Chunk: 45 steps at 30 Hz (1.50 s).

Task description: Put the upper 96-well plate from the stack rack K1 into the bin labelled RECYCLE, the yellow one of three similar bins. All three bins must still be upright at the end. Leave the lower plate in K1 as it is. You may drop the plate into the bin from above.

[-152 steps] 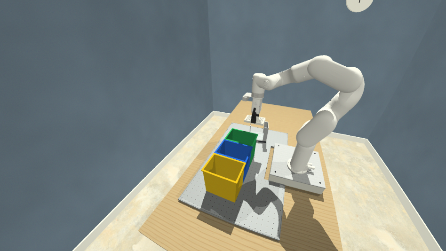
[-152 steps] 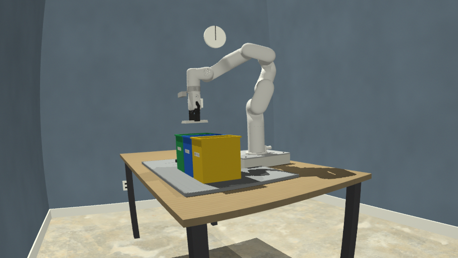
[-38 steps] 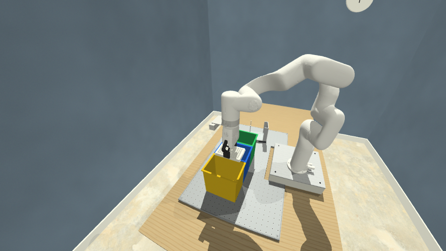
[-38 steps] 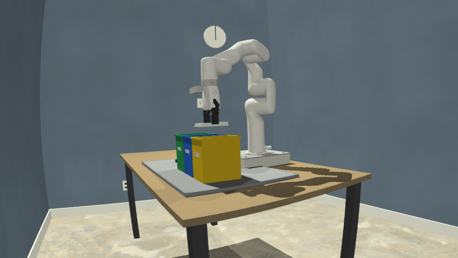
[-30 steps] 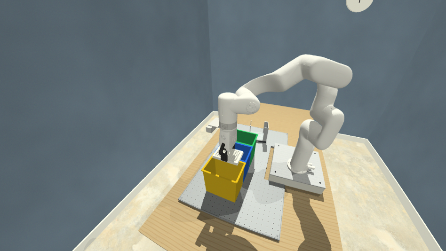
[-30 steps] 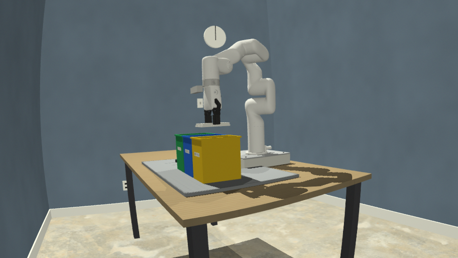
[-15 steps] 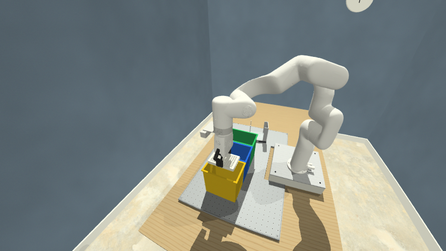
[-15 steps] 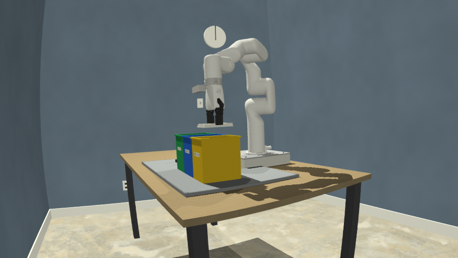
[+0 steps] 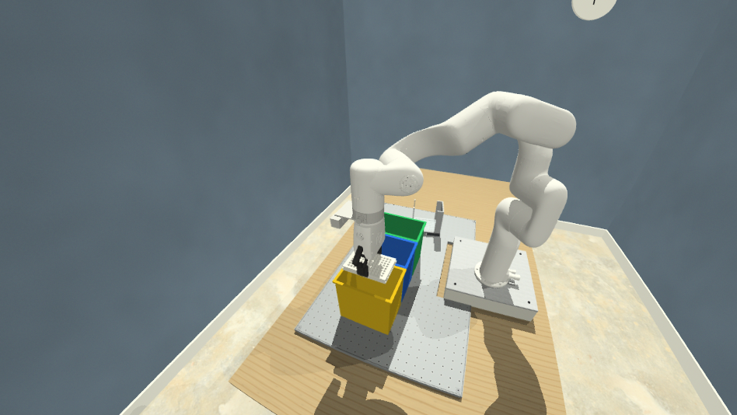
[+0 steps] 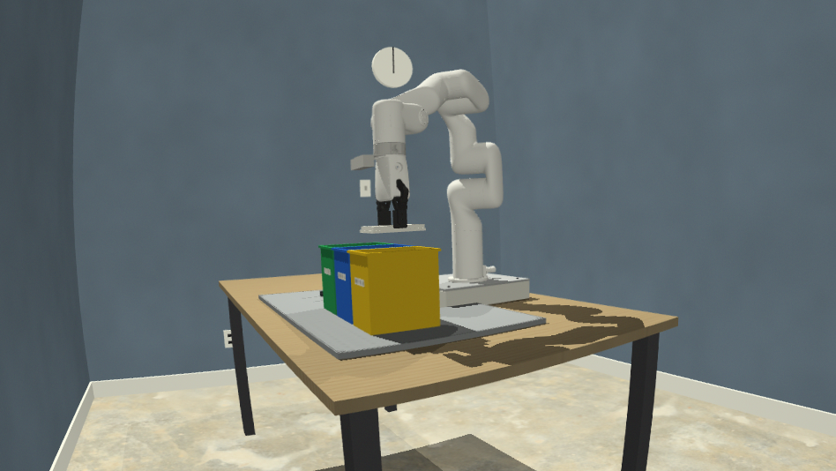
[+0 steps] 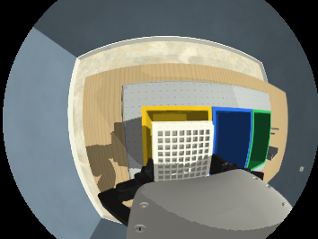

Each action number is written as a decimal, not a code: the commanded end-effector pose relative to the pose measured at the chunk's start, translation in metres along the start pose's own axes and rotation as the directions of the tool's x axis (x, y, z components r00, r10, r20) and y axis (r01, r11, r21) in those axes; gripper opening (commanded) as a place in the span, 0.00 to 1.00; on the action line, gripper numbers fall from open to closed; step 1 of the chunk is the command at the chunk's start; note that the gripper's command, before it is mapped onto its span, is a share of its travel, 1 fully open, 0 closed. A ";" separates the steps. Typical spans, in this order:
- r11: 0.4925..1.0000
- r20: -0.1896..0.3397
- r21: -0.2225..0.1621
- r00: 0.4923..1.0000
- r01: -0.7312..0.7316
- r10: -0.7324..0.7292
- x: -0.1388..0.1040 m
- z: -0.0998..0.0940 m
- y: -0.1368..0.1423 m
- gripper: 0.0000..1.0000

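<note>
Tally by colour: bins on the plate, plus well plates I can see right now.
Yellow bin: 1
Blue bin: 1
Green bin: 1
White 96-well plate, held in the gripper above the yellow bin: 1
Total: 4

the top view looks down from high at one corner of the room, slanted, far enough to take in the whole arm [image 9: 521, 155], the table [image 9: 288, 371] and the floor around it. the exterior view stands low, about at table height, on the side of the yellow bin [image 10: 403, 292], facing the arm and the back wall, also far. the wrist view sits on the arm just above the gripper [image 11: 180, 166] and looks straight down, very near, with a round fisheye edge. all three views share the row of bins, yellow, blue [image 9: 399, 252] and green [image 9: 404, 224], and the grey mat [image 9: 427, 340] under them.
</note>
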<state>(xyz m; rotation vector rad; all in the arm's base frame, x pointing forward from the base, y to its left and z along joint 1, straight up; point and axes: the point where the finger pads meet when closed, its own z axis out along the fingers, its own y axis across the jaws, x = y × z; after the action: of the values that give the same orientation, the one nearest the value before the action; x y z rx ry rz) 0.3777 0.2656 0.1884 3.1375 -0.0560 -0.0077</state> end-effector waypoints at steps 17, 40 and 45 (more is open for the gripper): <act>1.000 -0.003 0.003 1.000 0.000 0.000 0.001 -0.002 0.000 0.00; 1.000 -0.003 0.003 1.000 0.000 0.000 0.001 0.017 0.001 0.00; 1.000 -0.003 0.003 1.000 0.000 0.000 0.001 0.017 0.001 0.00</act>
<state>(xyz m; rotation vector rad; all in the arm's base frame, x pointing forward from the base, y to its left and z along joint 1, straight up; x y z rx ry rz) 0.3775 0.2643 0.1699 3.1376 -0.0559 -0.0075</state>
